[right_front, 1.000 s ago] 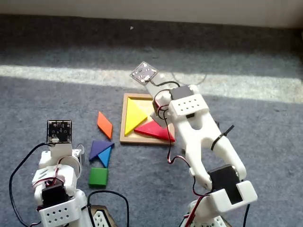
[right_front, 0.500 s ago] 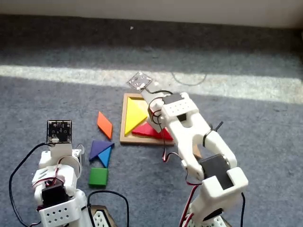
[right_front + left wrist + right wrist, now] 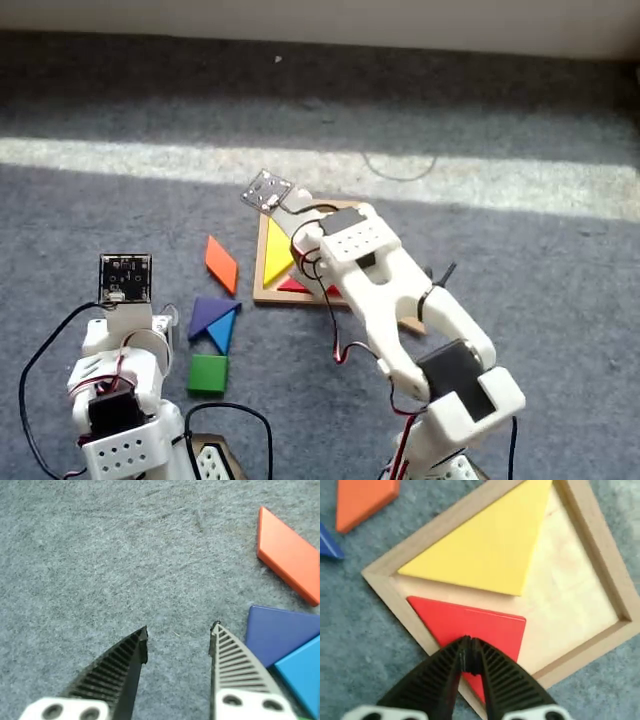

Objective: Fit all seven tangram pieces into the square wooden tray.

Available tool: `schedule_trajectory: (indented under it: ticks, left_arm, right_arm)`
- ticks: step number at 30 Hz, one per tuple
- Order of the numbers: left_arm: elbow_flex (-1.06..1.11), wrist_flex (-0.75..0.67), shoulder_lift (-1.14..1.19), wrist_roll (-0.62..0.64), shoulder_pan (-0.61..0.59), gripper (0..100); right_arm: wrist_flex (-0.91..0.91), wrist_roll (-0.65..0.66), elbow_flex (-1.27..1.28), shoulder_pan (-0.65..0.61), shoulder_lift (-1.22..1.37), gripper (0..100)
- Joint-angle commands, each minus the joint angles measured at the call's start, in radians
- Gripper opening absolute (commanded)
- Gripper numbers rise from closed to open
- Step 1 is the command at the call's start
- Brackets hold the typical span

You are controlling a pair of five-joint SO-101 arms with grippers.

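Observation:
The square wooden tray [image 3: 380,573] holds a yellow triangle [image 3: 490,550] and a red triangle [image 3: 485,626]. My right gripper [image 3: 469,656] is shut, with its tips down on the red triangle close to the tray's near rim. From above, the right arm [image 3: 365,255] covers much of the tray [image 3: 262,296]; the yellow triangle [image 3: 275,256] and a strip of red triangle [image 3: 292,285] show. My left gripper [image 3: 179,634] stands open over bare carpet, beside the purple triangle [image 3: 280,634], blue triangle [image 3: 302,672] and orange parallelogram [image 3: 287,555].
On the carpet left of the tray lie the orange parallelogram [image 3: 221,264], purple triangle [image 3: 204,313], blue triangle [image 3: 222,329] and green square [image 3: 207,373]. The left arm [image 3: 118,400] sits at the near left. A tan edge [image 3: 411,325] peeks out beside the right arm.
The right arm has swung leftward across the tray and now hides most of the red triangle. The left arm and the loose pieces have not moved.

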Motion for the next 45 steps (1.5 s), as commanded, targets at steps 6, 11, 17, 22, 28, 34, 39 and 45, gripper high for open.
schedule_trajectory:
  ticks: [6, 11, 17, 22, 28, 34, 39, 45]
  left_arm:
    - [0.018, -0.029, -0.007, 0.005, -0.002, 21]
    - [0.018, -0.029, -0.007, 0.005, -0.002, 21]
    - [0.018, -0.029, -0.007, 0.005, -0.002, 21]
    - [0.018, -0.029, -0.007, 0.005, -0.002, 21]
    - [0.018, -0.029, -0.007, 0.005, -0.002, 21]
    - [0.018, -0.031, -0.007, 0.005, -0.002, 21]
    - [0.018, -0.031, -0.007, 0.005, -0.002, 21]
    - [0.018, -0.031, -0.007, 0.005, -0.002, 21]
  right_arm:
    - [0.008, 0.028, 0.045, 0.085, -0.010, 1.5]
    - [0.008, 0.032, 0.042, 0.059, 0.047, 1.5]
    - [0.007, 0.029, 0.042, -0.065, 0.051, 1.5]
    - [0.008, 0.028, 0.018, -0.093, 0.050, 1.5]
    - [0.081, 0.028, -0.016, -0.067, 0.025, 1.5]
    - [0.094, 0.008, 0.044, -0.064, -0.217, 1.5]
    - [0.035, -0.055, 0.174, -0.002, -0.404, 1.5]
    - [0.065, -0.129, 0.225, 0.153, -0.542, 1.9]
